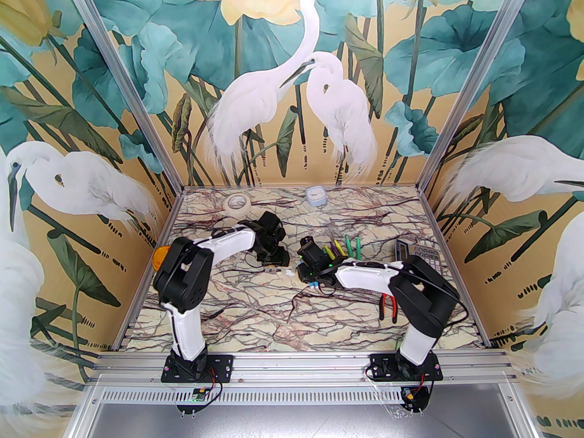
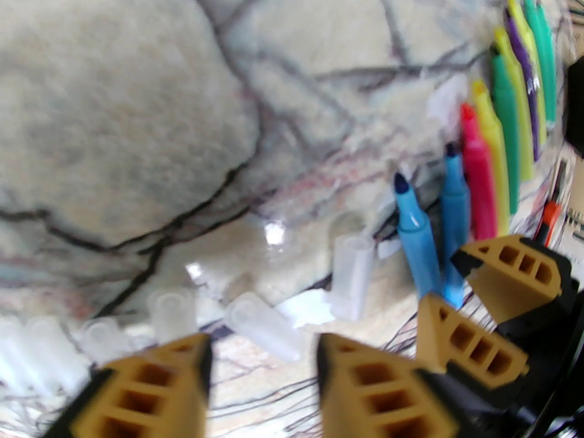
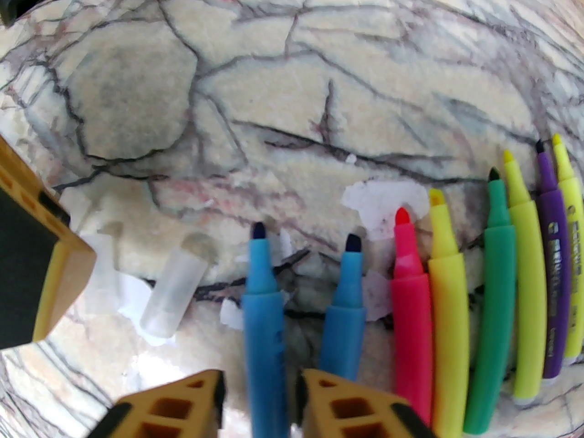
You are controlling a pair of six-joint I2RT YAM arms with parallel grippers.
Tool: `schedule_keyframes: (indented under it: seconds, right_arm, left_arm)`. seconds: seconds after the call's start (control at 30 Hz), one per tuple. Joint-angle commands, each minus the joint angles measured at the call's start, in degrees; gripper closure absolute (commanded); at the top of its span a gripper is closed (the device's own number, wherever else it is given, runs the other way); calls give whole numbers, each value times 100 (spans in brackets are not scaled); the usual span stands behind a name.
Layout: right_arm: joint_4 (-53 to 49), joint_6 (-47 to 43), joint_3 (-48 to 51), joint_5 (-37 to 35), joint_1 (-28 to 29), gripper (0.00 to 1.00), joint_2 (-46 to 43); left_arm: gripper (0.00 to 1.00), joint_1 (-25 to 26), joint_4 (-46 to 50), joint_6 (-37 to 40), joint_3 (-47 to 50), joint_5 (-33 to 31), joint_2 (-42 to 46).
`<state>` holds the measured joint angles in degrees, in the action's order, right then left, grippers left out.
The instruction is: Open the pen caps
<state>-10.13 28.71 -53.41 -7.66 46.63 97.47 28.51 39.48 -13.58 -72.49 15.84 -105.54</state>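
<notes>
Top external: a marbled desk [image 1: 255,317] carries a tape roll [image 1: 238,205] and a small pale-blue box [image 1: 316,196] at its far edge. A calculator [image 1: 417,250] lies at the right and red-handled pliers [image 1: 388,306] lie beside the right arm [image 1: 410,299]. A fanned row of markers [image 1: 348,243] lies behind that arm's wrist, and the left arm [image 1: 182,267] reaches toward mid-desk, the two wrists close together. Left wrist, picture blurred: the left end effector [image 2: 263,342] is partly open, its fingers apart with nothing between them, holding nothing. The pen caps [image 2: 349,276], clear-whitish, lie loose on the desk just beyond its fingertips. At least five are scattered toward the left edge, all off the markers. The right end effector [image 2: 441,278] sits at the right, at the markers' near ends. Right wrist: the right end effector is partly open, with one finger on either side of the barrel of the leftmost blue marker [image 3: 264,299]. A gap shows on each side of the barrel, so it is not clamped. One pen cap lies on its side just left of that marker. Eight markers are counted here, side by side with tips bare: two blue, pink, yellow, green, yellow-green, purple, yellow-green. One finger of the left end effector is at the left edge.
</notes>
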Motion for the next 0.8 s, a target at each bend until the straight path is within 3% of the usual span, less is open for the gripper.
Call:
schedule_keyframes:
  seconds: [0.0, 0.07, 0.33, 0.47, 0.5, 0.67, 0.77]
  right_arm:
    - [110, -426, 91, -213, -14, 57, -641]
    - [122, -665, 128, -362, -23, 53, -937]
    - [89, -1485, 237, -1125, -377, 30, -1812]
    - [116, -1879, 348, -1413, -857, 19, -2200]
    - [195, -1995, 403, -1467, -1001, 12, -2304]
    - [853, -2215, 819, -1796, -1859, 5, -2730]
    - [1416, -2225, 1220, -2050, -2447, 2, -2944]
  left_arm:
    - [42, -27, -499, 106, 264, -614, 846]
    - [34, -67, -668, 211, 482, -876, 1241]
    - [21, -759, -1231, 394, 1664, -1597, 2787]
    - [4, -1114, -1831, 696, 2522, -2523, 3784]
    - [1, -1177, -2039, 716, 2720, -2723, 3997]
    - [1, -1571, -3606, 1044, 3857, -3527, 4853]
    - [0, -1865, -4585, 1312, 4445, -3655, 4929]
